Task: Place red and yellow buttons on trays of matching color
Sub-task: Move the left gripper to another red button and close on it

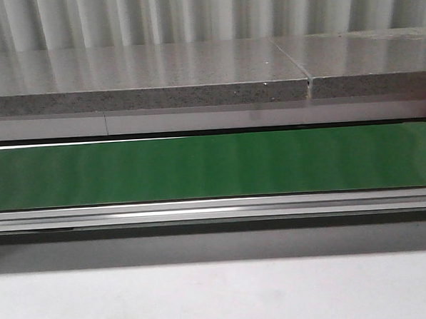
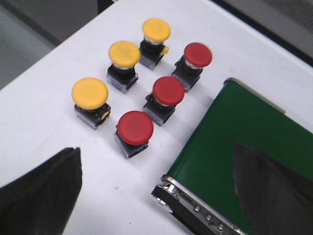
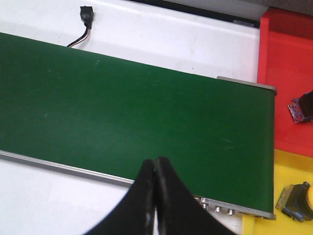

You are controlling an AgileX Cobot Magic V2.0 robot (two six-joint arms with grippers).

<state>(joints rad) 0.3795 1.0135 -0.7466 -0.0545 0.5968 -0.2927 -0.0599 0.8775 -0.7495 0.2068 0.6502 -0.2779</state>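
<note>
Three yellow buttons (image 2: 90, 92) (image 2: 124, 53) (image 2: 156, 30) and three red buttons (image 2: 135, 127) (image 2: 168, 90) (image 2: 198, 54) stand in two rows on the white table, beside the end of the green belt (image 2: 234, 132). My left gripper (image 2: 156, 150) hovers open above the table just short of the nearest red button, holding nothing. My right gripper (image 3: 155, 162) is shut and empty over the belt's near edge. Past the belt's end lie a red tray (image 3: 283, 58) and a yellow tray (image 3: 288, 169). A button (image 3: 304, 108) sits on the red tray and a yellow button (image 3: 298, 199) on the yellow one.
The green conveyor belt (image 1: 213, 165) spans the front view, with a metal rail (image 1: 215, 209) along its near side and a grey stone ledge (image 1: 145, 97) behind. A black connector with a cable (image 3: 87, 14) lies beyond the belt. Neither arm shows in the front view.
</note>
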